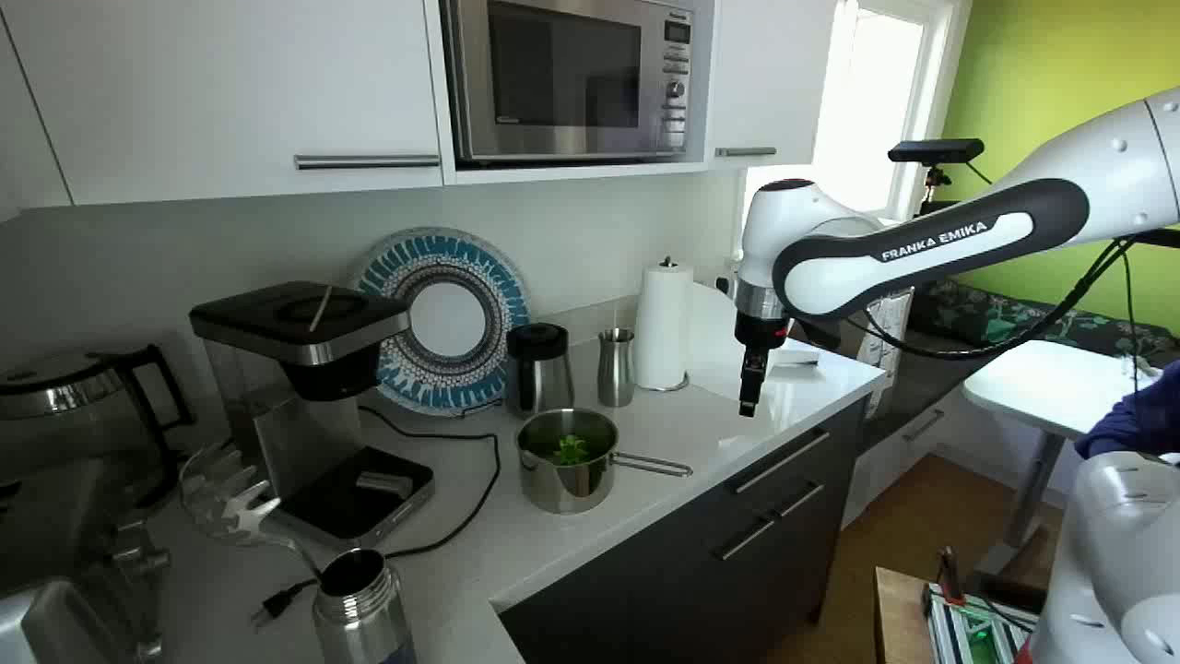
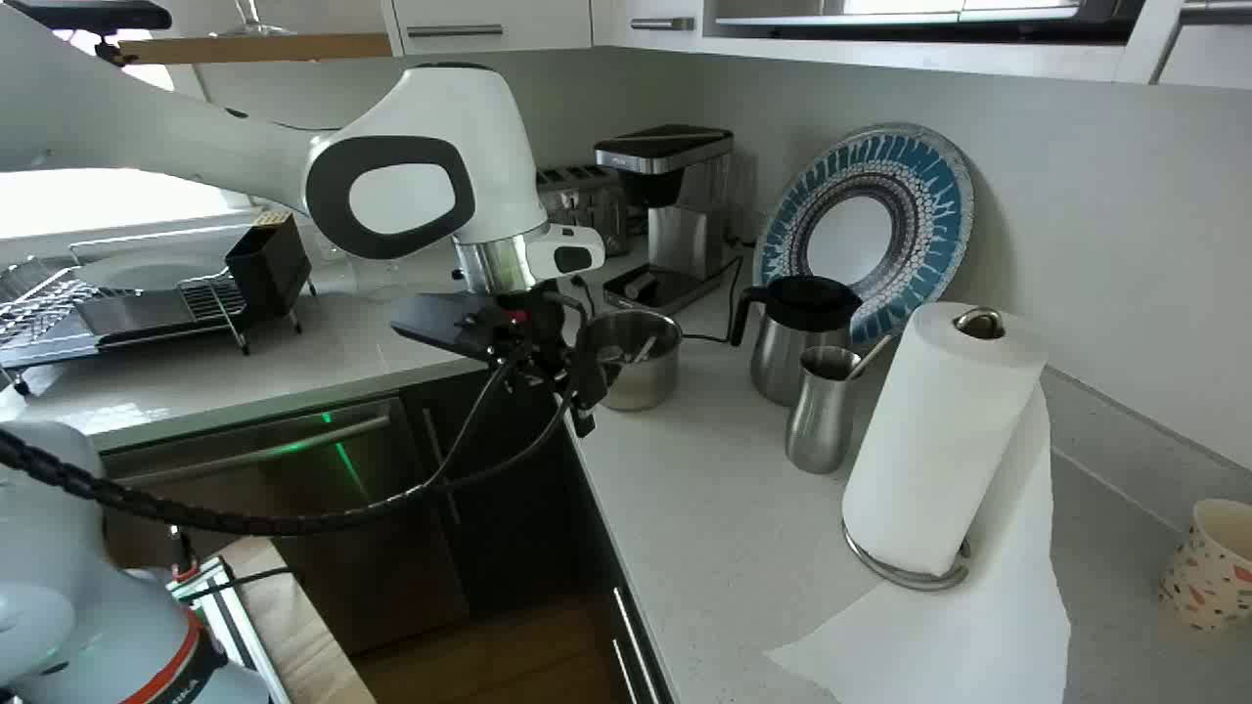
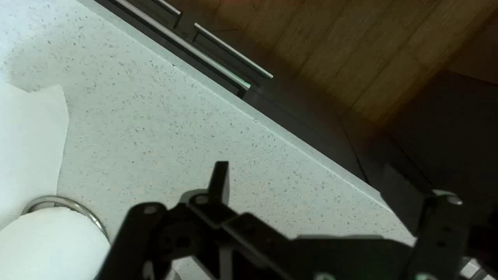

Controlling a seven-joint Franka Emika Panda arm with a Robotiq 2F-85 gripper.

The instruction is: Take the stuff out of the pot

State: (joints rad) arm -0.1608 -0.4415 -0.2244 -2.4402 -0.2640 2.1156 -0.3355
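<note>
Approach stage, as judged: no grasp made yet. In an exterior view the greenish clump [image 1: 572, 450] lay inside the steel pot [image 1: 544, 487], whose handle [image 1: 652, 464] pointed right. The gripper [image 3: 310, 190] hung well to the right of the pot there, above the front edge of the pale speckled counter [image 3: 155, 136]. Wrist view: fingers [image 3: 220, 177] spread wide, nothing between them; clump not made out.

Next move, by estimate: travel left over the pot's mouth, clear of the handle, set both fingertips within the rim, descend, close on the clump, lift straight. Likely hazard: a fingertip catching the rim.

Surface: a dark-lidded canister [image 1: 539, 383] stood just beyond the pot, with a steel jug [image 1: 616, 369] to its right and a paper towel roll [image 1: 663, 327] farther right. Left of the pot stood a coffee maker [image 1: 309, 438], its side of the counter crossed by a dark cord [image 1: 498, 456]. A patterned round plate [image 1: 447, 318] leaned against the back wall [image 1: 590, 249]. An open steel bottle [image 1: 364, 613] stood near left.

Room: microwave [image 1: 567, 78] among white cabinets [image 1: 221, 101]; bright window [image 1: 876, 101] and lime-green wall [image 1: 1060, 83] at far right; wooden floor [image 3: 350, 50] below.
</note>
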